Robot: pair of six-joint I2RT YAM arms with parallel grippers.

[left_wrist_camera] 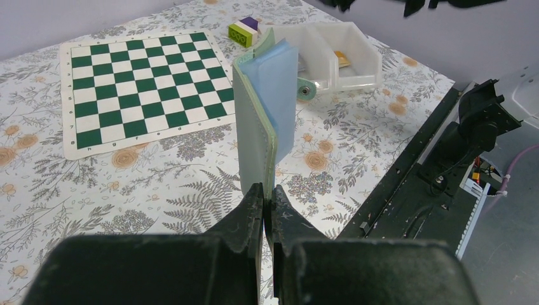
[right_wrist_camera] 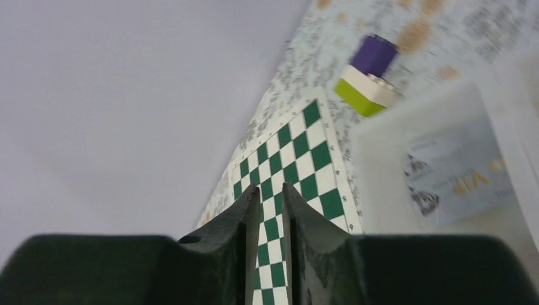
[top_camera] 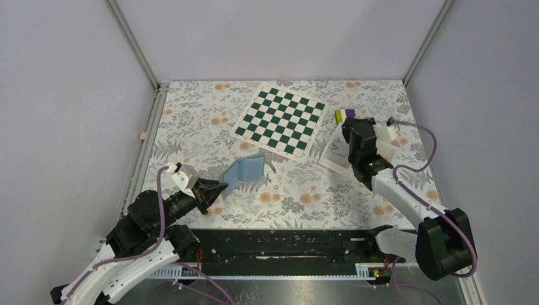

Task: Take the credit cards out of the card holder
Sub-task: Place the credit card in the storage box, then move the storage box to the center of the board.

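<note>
**Light, floppy holder pinched at one edge; thin slick cards need an edge grip**

The left gripper is clamped on the bottom edge of the card holder. It holds the holder upright and partly open like a book, well above the flowered table, near the chequered mat. The holder looks thin, soft and very light. Held by one edge only, it would probably bend or swing if a card were pulled hard, so a pull along the pocket, away from the clamped edge, seems safest. The best place to take a card is whatever corner stands clear of the light blue pockets. No card shows above them here, and whether any is left inside cannot be told.

The right gripper hangs over the white tray, well apart from the holder, beside the purple and green block. Its fingers stand slightly apart with nothing between them. A pale card lies flat in one compartment of the tray and an orange-yellow card in another. Both look stiff, smooth and slippery, so they are likely to slide out of a flat pinch. They are easier to take by an edge than to lift from a flat surface.
</note>
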